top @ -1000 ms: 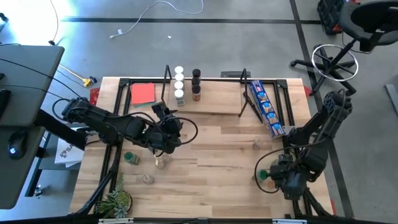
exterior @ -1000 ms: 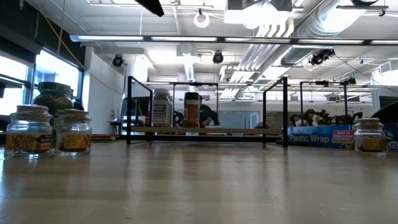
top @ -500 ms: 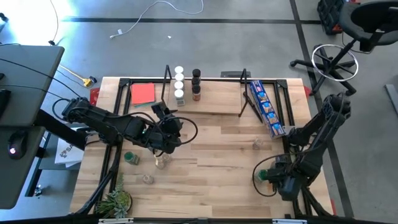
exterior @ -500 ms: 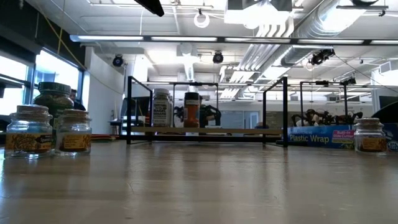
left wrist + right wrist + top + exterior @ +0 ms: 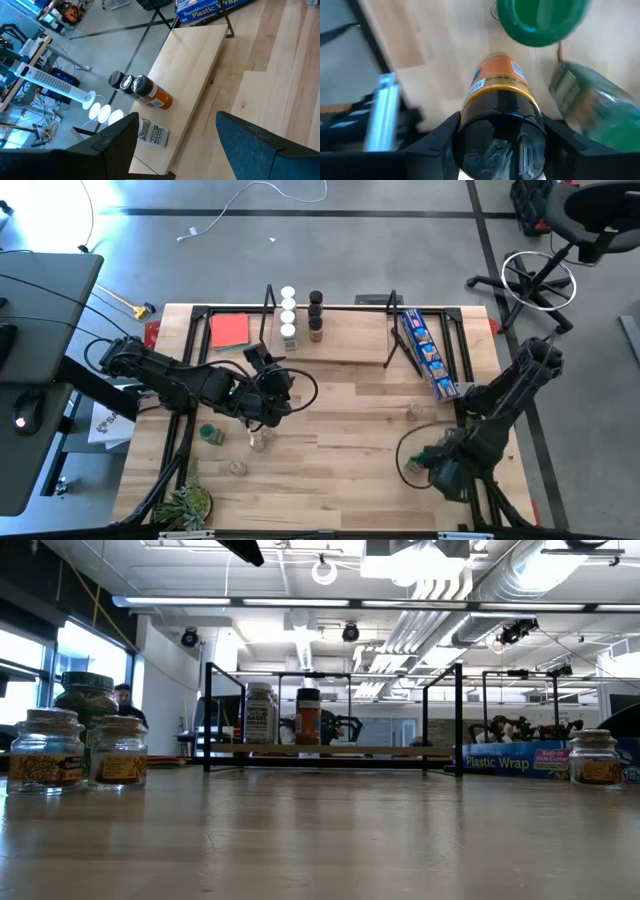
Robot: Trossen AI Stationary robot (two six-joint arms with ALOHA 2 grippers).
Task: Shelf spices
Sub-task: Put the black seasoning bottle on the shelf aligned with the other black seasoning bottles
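Observation:
The shelf (image 5: 335,335), a wooden board in a black wire frame, stands at the table's far side. White-lidded jars (image 5: 288,315) and black-lidded jars (image 5: 316,316) stand on its board. Loose spices stand on the table at near left (image 5: 262,440) and near right (image 5: 414,411). My left gripper (image 5: 175,150) hovers open near the shelf's left end (image 5: 265,370), with nothing between its fingers. My right gripper (image 5: 437,467), at the near right, points down and is shut on a black-lidded, orange-labelled jar (image 5: 500,90). A green-lidded jar (image 5: 537,20) is close beside it. My right gripper pinches the jar's black lid (image 5: 470,125) between its two fingers, one on each side. The fingers come from above, pointing steeply down. The jar's orange-labelled body (image 5: 501,75) reaches away below the fingers. Whether its base is on the table, I cannot tell.
A red card (image 5: 230,330) lies left of the shelf, and a long blue packet (image 5: 425,355) leans at its right end. A green-lidded jar (image 5: 208,434) and a clear one (image 5: 237,468) stand near left. A small plant (image 5: 185,505) sits at the near-left corner.
My right gripper has gone a little toward the table's left edge along the near right side, and its wrist has tipped somewhat.

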